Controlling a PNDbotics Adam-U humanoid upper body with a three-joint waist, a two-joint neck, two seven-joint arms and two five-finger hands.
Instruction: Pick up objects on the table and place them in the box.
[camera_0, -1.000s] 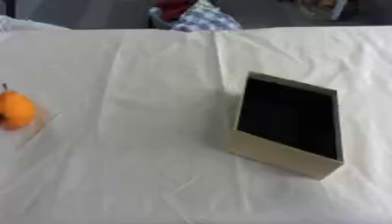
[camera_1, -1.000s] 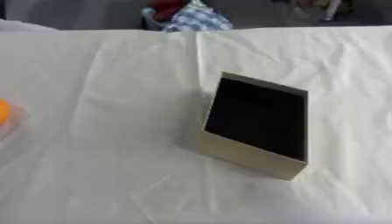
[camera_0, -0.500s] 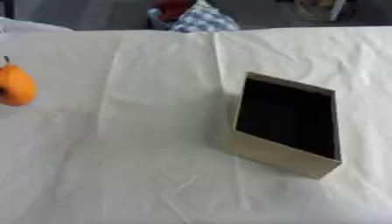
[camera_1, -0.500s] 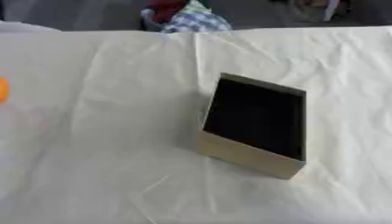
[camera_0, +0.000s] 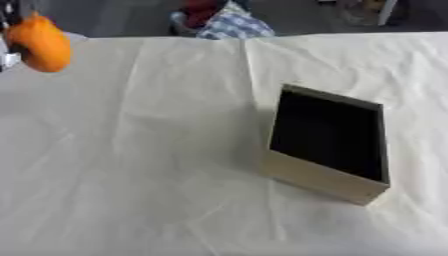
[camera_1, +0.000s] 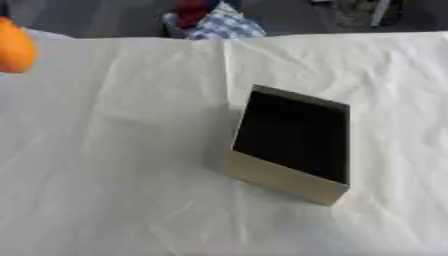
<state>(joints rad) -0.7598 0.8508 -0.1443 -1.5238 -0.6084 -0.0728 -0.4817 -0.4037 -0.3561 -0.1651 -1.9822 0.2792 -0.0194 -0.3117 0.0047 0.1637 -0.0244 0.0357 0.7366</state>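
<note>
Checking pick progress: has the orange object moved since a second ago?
Yes. The orange object has gone up and away toward the table's far edge, while the box holds its place in the left eye view.

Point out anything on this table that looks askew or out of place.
The box sits skewed to the table's edges, interior dark. The orange object shows at the upper left edge. The white cloth is creased. Nothing looks spilled or damaged.

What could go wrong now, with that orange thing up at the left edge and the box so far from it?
The orange thing sits at the very left edge of view, far from the box, so it may slip on the long way across. What holds it barely shows, so the grip cannot be judged. The box is narrow with upright walls; a drop slightly off might hit the rim and roll away over the white cloth.
</note>
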